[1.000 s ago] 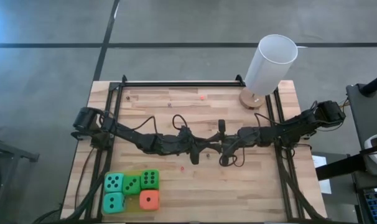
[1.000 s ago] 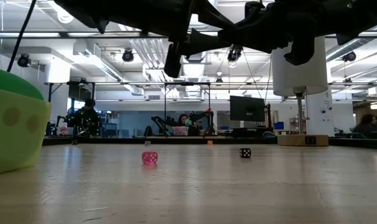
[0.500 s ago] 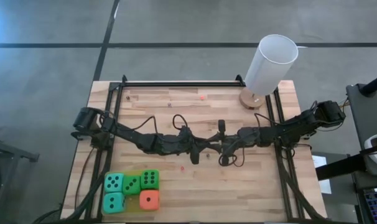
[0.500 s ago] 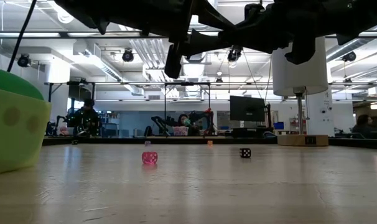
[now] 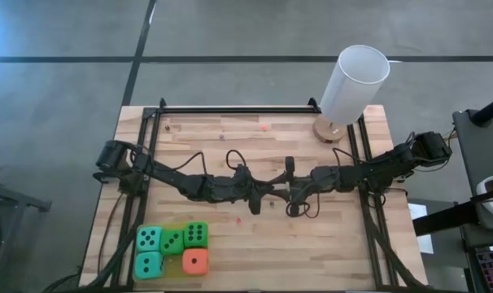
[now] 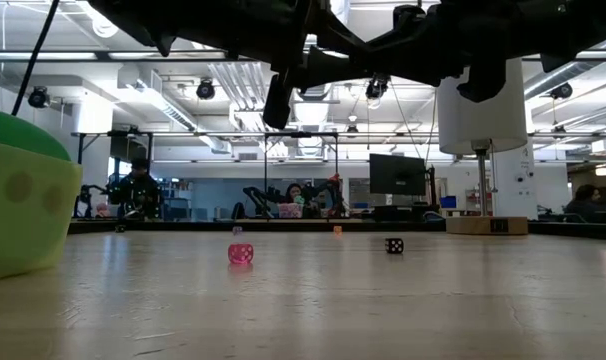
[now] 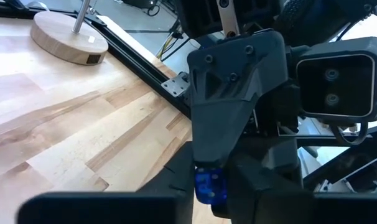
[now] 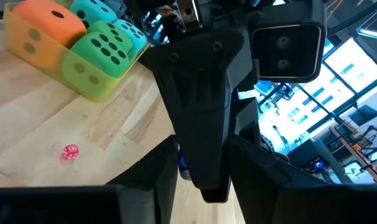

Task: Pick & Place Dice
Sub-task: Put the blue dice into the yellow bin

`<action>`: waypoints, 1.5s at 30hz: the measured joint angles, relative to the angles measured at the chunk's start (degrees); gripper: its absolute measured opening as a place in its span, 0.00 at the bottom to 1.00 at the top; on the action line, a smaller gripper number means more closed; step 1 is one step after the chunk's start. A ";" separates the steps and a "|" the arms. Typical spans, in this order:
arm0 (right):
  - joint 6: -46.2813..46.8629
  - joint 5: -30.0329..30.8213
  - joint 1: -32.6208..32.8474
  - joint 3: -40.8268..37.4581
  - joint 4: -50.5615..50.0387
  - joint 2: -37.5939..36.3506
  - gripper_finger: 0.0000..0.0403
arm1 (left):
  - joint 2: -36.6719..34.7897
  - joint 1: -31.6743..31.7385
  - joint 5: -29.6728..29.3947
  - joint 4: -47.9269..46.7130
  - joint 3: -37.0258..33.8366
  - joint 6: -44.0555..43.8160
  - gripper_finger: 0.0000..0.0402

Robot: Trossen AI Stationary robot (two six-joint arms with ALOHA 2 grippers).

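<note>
Barely any shift since a second ago; with left gripper (image 5: 255, 198) and right gripper (image 5: 289, 195) meeting at a small blue die (image 7: 209, 185), 1 o'clock of the foam dice (image 5: 172, 248), clamping impossible to tell, confirm the receiving hold before releasing.

This is a robotics lab, by the look of it: a wooden table (image 5: 230, 236) framed in black rails, ceiling ducts (image 6: 233, 85) and strip lights overhead, a monitor (image 6: 397, 175) on a far bench, and seated people (image 6: 135, 187), probably at other arm rigs.
</note>
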 joint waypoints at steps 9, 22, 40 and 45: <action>-0.15 -0.07 0.00 0.00 0.02 -0.02 0.35 | 0.00 0.04 0.02 -0.05 -0.02 0.01 0.14; 0.00 -0.02 0.11 0.02 -0.20 -0.04 0.37 | 0.02 0.04 0.13 -0.11 -0.02 0.02 0.14; 0.04 0.51 0.43 0.04 -0.21 -0.07 0.46 | 0.02 0.04 0.17 -0.24 -0.04 0.02 0.14; -0.20 0.50 1.27 0.09 -0.72 -0.11 0.48 | -0.20 0.22 0.19 -0.55 -0.05 0.61 0.14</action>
